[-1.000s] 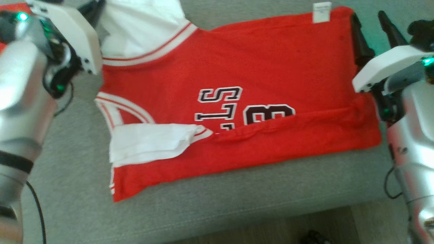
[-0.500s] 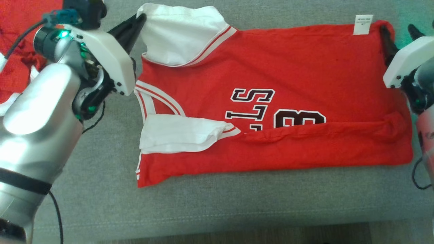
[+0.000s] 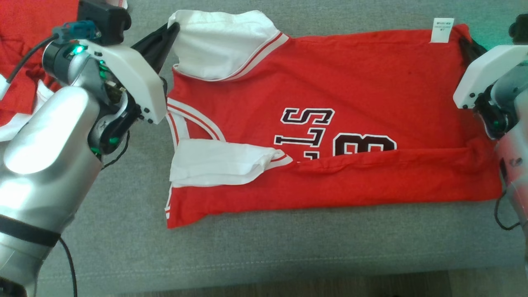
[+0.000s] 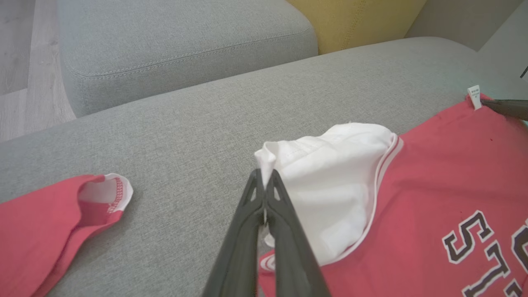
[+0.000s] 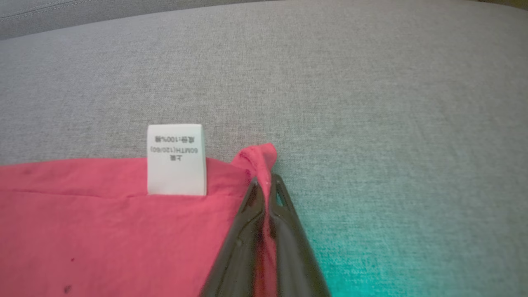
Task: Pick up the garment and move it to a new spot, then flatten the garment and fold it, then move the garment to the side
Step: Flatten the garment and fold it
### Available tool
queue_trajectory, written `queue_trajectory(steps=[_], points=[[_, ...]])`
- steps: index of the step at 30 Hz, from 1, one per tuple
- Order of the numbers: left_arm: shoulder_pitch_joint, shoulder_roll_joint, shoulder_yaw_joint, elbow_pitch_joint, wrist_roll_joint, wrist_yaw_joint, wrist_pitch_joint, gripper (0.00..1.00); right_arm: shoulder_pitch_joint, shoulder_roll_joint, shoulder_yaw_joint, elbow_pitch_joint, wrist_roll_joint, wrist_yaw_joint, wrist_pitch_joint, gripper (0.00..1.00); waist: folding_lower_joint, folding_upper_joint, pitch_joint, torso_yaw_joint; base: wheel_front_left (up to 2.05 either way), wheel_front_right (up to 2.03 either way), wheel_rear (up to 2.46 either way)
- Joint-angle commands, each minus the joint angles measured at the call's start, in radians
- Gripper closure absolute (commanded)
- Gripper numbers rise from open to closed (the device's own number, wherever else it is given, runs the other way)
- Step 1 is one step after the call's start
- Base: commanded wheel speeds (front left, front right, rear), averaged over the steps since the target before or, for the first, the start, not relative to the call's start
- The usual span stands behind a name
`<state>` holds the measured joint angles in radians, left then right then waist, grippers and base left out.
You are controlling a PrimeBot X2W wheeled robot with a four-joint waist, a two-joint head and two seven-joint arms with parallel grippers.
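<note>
- Covering most of the head view, a grey sofa cushion (image 3: 103, 231) carries everything. The left wrist view has another grey cushion (image 4: 185, 37) and a yellow cushion (image 4: 354, 20) behind it.
- The garment (image 3: 363, 95), a red jersey, is spread flat across the middle of the sofa cushion. Its black-and-white lettering faces up and its near long edge is folded over. The neck end is toward the robot's left, the hem end toward its right.
- A second red shirt (image 3: 24, 24) is crumpled at the far left, apart from the garment.
- The far white sleeve (image 3: 222, 41) sits at the garment's far-left corner. The near white sleeve (image 3: 214, 163) is folded flat on the near side.
- The left hand (image 3: 174, 28) has its fingers together, clamped on the tip of the far white sleeve, with cloth pinched up between them.
- The right hand (image 3: 464, 39) has its fingers together, clamped on the garment's far-right hem corner, with red cloth bunched between them.
- A white care label (image 3: 441, 29) sticks out from the far long edge, just beside the right hand.
</note>
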<state>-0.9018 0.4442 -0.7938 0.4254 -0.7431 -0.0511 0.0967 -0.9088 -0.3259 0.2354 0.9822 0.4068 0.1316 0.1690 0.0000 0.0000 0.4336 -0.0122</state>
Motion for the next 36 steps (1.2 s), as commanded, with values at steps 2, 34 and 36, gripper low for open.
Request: queue_trajectory(steps=[2, 34, 36], points=[[-0.019, 0.049, 0.040, -0.030, -0.008, 0.010, 0.004, 1.00, 0.005, -0.012, 0.033, -0.020, 0.023, -0.001, -0.011, 1.00, 0.0000, 0.0000, -0.004, -0.003, 0.00, 0.00, 0.00], [-0.192, -0.093, 0.084, 0.293, 0.076, 0.043, -0.334, 1.00, -0.144, 0.010, -0.070, 0.192, 0.025, -0.001, -0.409, 1.00, 0.0000, 0.0000, -0.013, 0.012, 0.00, 0.00, 0.00], [-0.179, -0.090, 0.079, 0.294, 0.077, 0.033, -0.338, 1.00, -0.129, 0.006, -0.063, 0.189, 0.035, -0.001, -0.413, 1.00, 0.0000, 0.0000, -0.024, 0.016, 0.00, 0.00, 0.00]])
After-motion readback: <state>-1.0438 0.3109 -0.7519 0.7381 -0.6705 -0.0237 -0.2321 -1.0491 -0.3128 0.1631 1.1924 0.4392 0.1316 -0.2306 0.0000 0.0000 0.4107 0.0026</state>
